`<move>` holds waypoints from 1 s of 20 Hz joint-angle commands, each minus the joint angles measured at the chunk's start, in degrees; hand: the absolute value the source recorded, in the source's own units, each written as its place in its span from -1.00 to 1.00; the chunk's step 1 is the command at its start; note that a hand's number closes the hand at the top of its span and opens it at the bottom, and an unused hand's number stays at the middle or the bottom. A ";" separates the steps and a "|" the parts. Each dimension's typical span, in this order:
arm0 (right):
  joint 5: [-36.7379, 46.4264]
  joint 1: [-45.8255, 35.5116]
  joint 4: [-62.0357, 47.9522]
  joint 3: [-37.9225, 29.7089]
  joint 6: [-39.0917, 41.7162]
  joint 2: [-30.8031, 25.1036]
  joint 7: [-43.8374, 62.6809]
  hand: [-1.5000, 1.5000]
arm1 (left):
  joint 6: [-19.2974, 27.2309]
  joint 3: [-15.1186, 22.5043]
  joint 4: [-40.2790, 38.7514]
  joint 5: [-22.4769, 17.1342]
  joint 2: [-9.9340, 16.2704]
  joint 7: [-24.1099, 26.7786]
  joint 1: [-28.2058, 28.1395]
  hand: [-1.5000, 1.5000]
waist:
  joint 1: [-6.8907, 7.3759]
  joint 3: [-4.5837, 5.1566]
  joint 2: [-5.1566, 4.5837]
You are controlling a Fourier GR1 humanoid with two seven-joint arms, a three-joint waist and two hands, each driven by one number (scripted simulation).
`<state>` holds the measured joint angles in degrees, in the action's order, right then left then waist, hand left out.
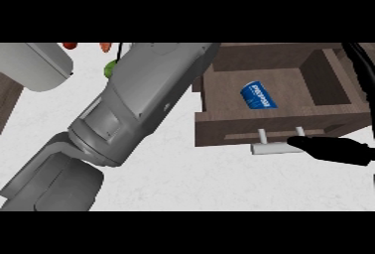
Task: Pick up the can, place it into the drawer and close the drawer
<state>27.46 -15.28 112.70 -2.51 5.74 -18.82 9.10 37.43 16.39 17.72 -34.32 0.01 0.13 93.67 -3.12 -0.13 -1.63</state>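
- The can [258, 95], blue with white lettering, lies on its side inside the open drawer [219, 89], near the middle of the drawer floor and apart from all four walls. The placing step looks done; what remains, by my reading, is the closing.
- The right hand [333, 149] comes in from the right edge of the view. Its black thumb reaches out fairly straight, and its tip sits at the pale handle [278, 145] on the drawer front [282, 126]; the fingers point up by the drawer's right side. They are not wrapped round the bar and hold nothing.
- Whether the tip really presses the handle or only lies just over it cannot be told from this steep angle.
- Risk: the contact is at the right end of the handle, off the middle of the drawer front. A push from there could turn the drawer slightly and make it bind on its runners.
- Risk: a straight thumb on a thin bar could slide off sideways, so the push would miss and the drawer would stay open.
- Risk: the can lies loose, so a sharp shove could set it rolling against a wall of the drawer.
- The left forearm [139, 99] runs from the counter's [176, 178] lower left up towards the drawer's left rear corner. The left hand is out of sight past the top edge.
- That forearm lies close beside the drawer's left wall and could brush it.
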 commanded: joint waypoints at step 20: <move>29.03 -21.66 -56.48 7.40 -27.32 7.88 -13.44 -1.00 | -5.69 -1.11 2.20 3.05 6.35 -3.15 -2.60 -1.00 | 4.96 0.07 1.11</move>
<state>54.16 -33.71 65.24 6.08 -15.40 -12.74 -2.49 33.80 15.16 18.58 -31.97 3.71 -1.24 91.93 1.37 -0.06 -0.60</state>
